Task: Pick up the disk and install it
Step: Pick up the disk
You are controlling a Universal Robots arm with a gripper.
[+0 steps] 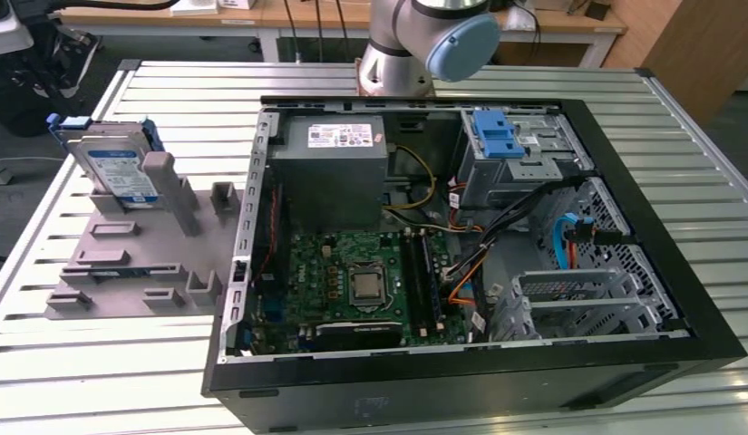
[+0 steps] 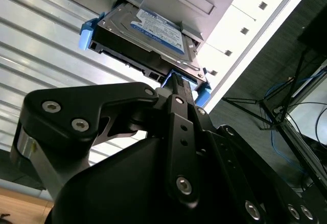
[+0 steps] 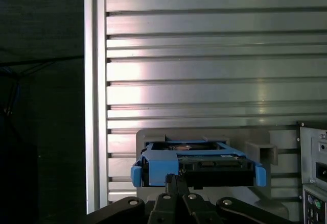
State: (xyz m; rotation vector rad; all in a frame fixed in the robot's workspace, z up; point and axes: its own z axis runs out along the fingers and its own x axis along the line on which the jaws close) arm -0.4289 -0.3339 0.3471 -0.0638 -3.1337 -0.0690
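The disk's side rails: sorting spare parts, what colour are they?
Blue. The side rails of the disk show best in the first wrist view.

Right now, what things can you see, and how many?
disk: one, silver with blue rails, upright in the stand.
stand: one, grey, on the table, exterior view's left.
computer case: one, black, open, on the table.
power box: one, grey, inside the case.
circuit board: one, green, inside the case.
latch: one, blue, inside the case.
table: one, silver, slatted, under everything.
arm: one, grey and blue, beyond the case.
gripper: one, black, facing the disk.
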